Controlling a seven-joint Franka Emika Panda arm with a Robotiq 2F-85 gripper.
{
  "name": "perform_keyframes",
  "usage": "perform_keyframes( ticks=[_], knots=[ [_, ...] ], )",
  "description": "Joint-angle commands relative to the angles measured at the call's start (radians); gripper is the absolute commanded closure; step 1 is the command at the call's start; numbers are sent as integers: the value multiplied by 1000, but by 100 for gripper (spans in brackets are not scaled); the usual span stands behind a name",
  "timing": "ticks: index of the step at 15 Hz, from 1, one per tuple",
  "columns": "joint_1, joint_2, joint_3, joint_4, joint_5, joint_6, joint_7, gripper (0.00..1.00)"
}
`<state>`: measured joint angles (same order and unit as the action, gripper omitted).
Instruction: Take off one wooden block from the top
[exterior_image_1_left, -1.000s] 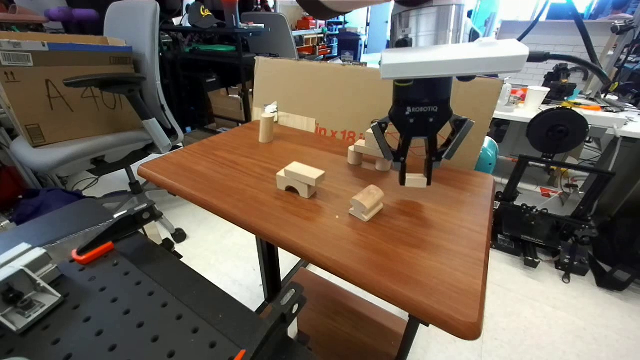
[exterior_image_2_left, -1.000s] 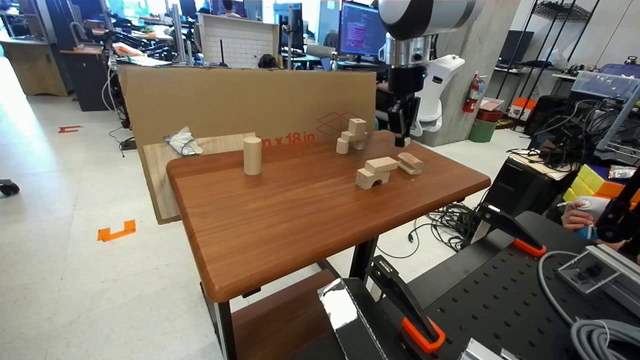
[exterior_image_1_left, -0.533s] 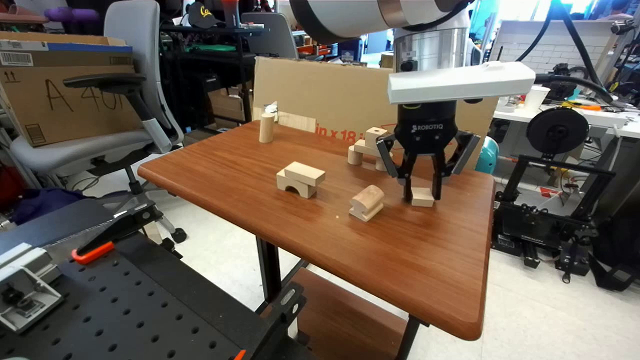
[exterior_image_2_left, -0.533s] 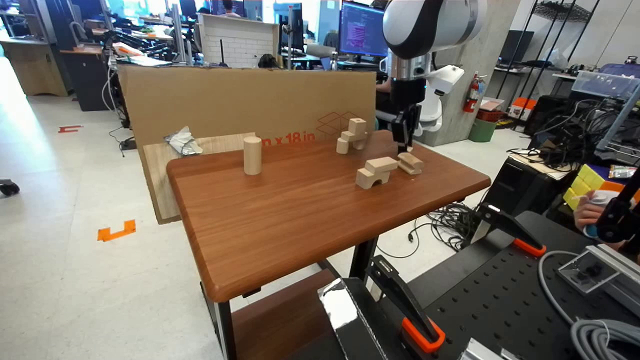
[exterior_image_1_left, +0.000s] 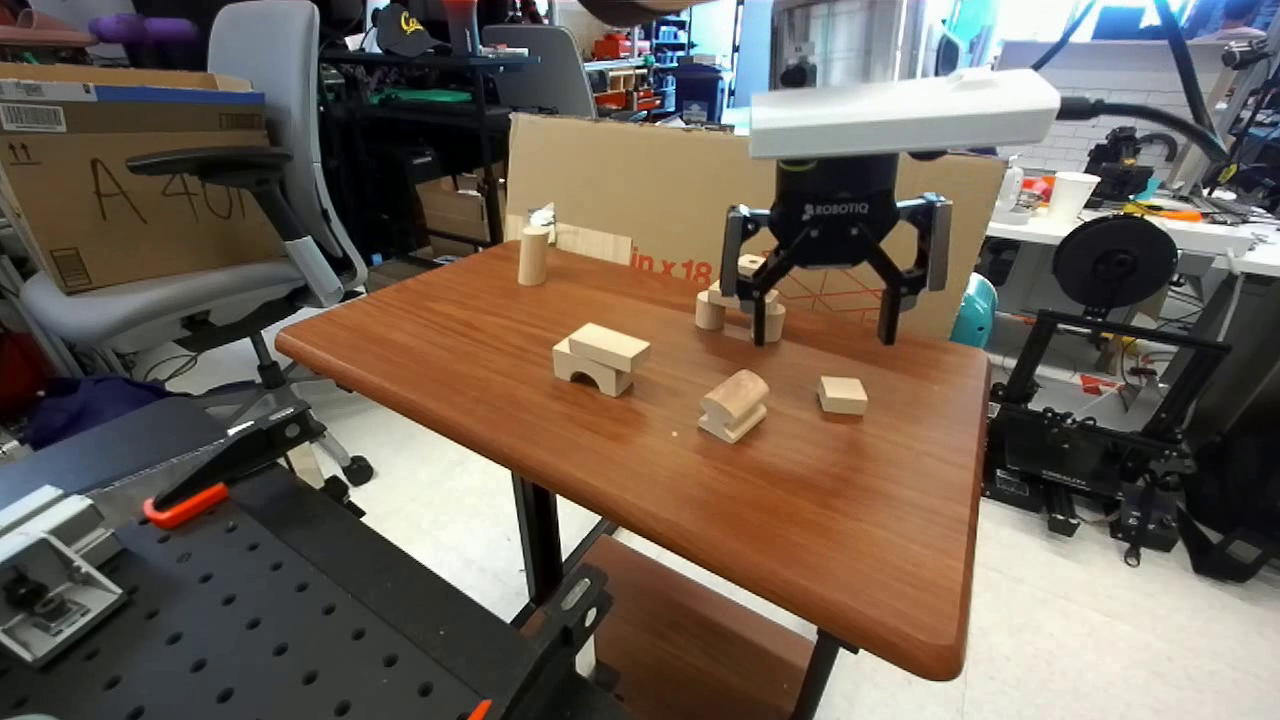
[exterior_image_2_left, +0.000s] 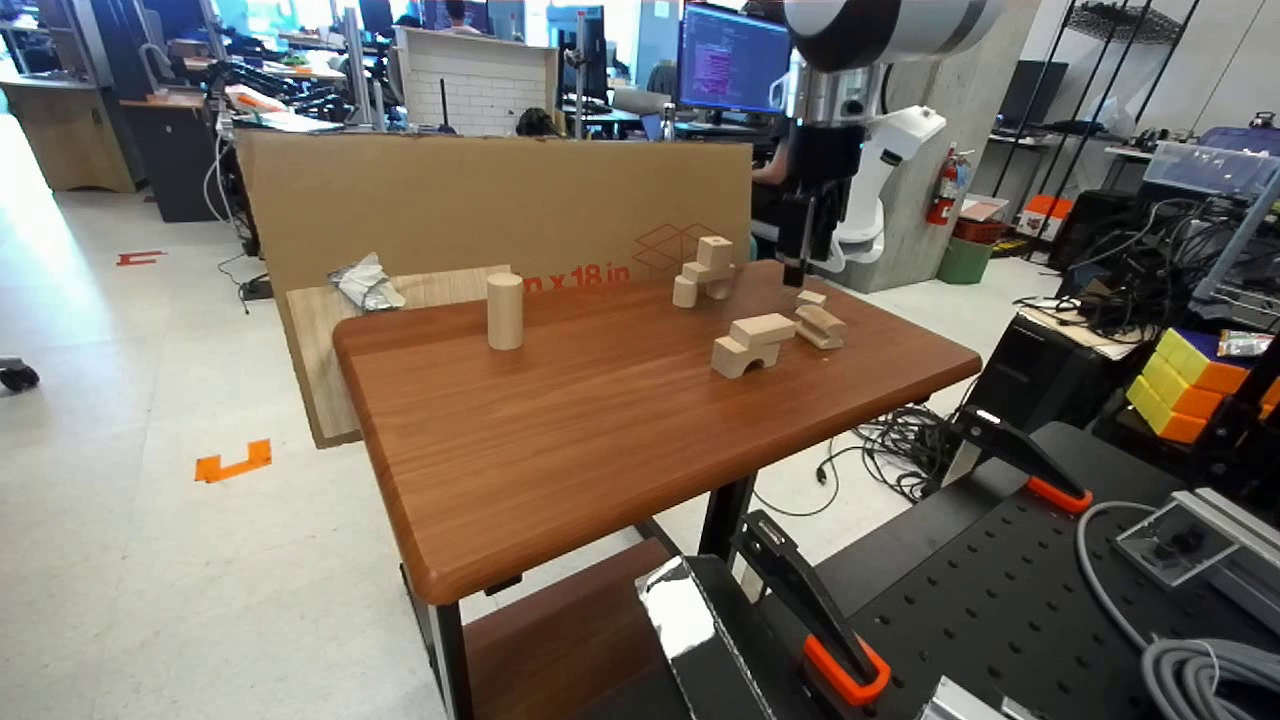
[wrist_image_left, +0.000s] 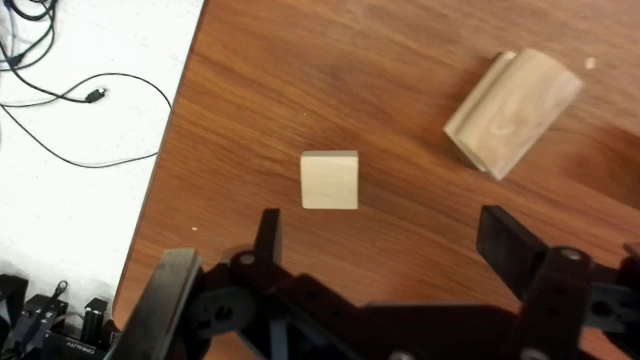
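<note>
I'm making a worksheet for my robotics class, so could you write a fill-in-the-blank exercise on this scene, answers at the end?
1. Rather than shut, the claw is ____.
2. The small wooden block lies on the table, at a level ____ the claw.
3. The oblong block rests on a cut-out block shaped like an ____.
4. The tall cylinder stands ____, not on its side.
Missing words: open; below; arch; upright.

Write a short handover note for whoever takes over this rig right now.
Gripper: open, nothing in it, raised above the table.
Block: lying flat on the table, apart from the round-topped piece.
Done: the block looks to be off and set down, out of the gripper.
Left: probably just backing away without bumping anything.
</note>
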<state>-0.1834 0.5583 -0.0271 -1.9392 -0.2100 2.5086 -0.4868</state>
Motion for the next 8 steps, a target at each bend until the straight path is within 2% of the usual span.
perform_keyframes(
  ticks=[1,3,4,8],
  knots=[
    [-22,-231,35,-203,103,-37,36,0],
    [7,-315,11,-244,147,-137,122,0],
    [31,-352,-10,-265,128,-183,190,0],
    [106,-404,-75,-416,-150,-188,491,0]
  ],
)
